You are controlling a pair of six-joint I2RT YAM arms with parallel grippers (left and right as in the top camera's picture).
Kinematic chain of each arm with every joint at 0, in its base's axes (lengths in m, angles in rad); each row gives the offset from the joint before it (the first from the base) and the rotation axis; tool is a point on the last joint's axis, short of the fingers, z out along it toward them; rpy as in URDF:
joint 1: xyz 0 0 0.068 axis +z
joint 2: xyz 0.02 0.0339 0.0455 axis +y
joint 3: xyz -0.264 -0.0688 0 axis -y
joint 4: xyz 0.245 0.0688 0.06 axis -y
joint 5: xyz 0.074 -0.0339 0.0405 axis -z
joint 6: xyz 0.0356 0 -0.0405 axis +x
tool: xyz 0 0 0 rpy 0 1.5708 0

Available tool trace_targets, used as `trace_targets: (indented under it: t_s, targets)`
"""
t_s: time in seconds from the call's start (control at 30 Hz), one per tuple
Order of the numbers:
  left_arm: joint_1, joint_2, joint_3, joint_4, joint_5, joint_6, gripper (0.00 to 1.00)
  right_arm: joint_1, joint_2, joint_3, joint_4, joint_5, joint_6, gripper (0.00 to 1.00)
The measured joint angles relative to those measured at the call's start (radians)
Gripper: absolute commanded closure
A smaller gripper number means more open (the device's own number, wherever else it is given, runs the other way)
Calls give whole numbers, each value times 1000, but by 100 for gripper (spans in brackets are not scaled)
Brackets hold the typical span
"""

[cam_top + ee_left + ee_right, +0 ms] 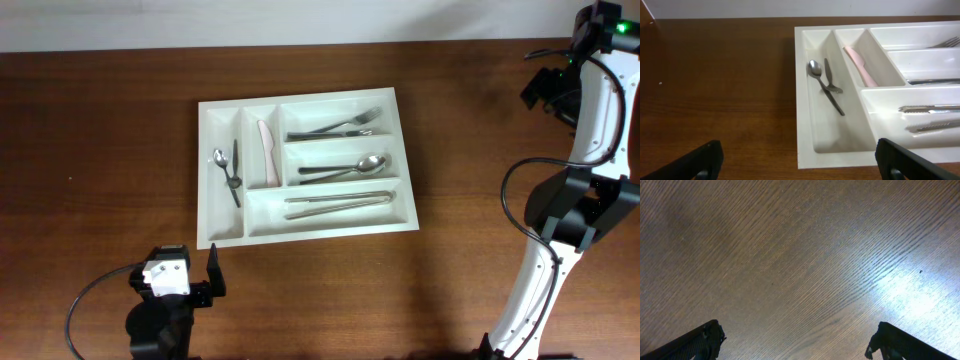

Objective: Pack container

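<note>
Black left gripper (799, 159) hangs spread wide and empty just short of the container (224, 226), centred on the counter (100, 150) with cutlery (335, 128) in all five compartments; right gripper (799, 340), equally spread and empty, hovers well apart, so any approach is best made high, sparing the rim.

The left arm (165, 295) sits folded low at the near edge, the left tool (799, 150) pointing away across the worktop (715, 75), its fingers (700, 162) spread wide. The white-linked right arm (590, 120) rises and bends at the far right side. The right tool (799, 330), fingers likewise wide apart, faces down, apparently hovering clear of the surface.
</note>
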Motion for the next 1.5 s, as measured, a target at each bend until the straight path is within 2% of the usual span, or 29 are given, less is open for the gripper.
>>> trace_targets:
  t_s: [0.47,0.6,0.93,1.07,1.2,1.37,1.5]
  targets:
    - [0,0,0,0,0,0,1,24,-1,0,0,1,0,1]
    - [0,0,0,0,0,0,1,126,-21,0,0,4,0,1]
    - [0,0,0,0,0,0,1,544,-190,0,-2,20,-54,1]
    - [0,0,0,0,0,0,1,606,-277,-21,129,61,-77,1]
    - [0,0,0,-1,0,0,1,612,-468,-227,370,114,-83,1]
    - [0,-1,0,-2,0,0,1,591,-804,-640,619,142,-87,1]
    - [0,-1,0,-3,0,0,1,549,-1093,-976,754,148,-92,1]
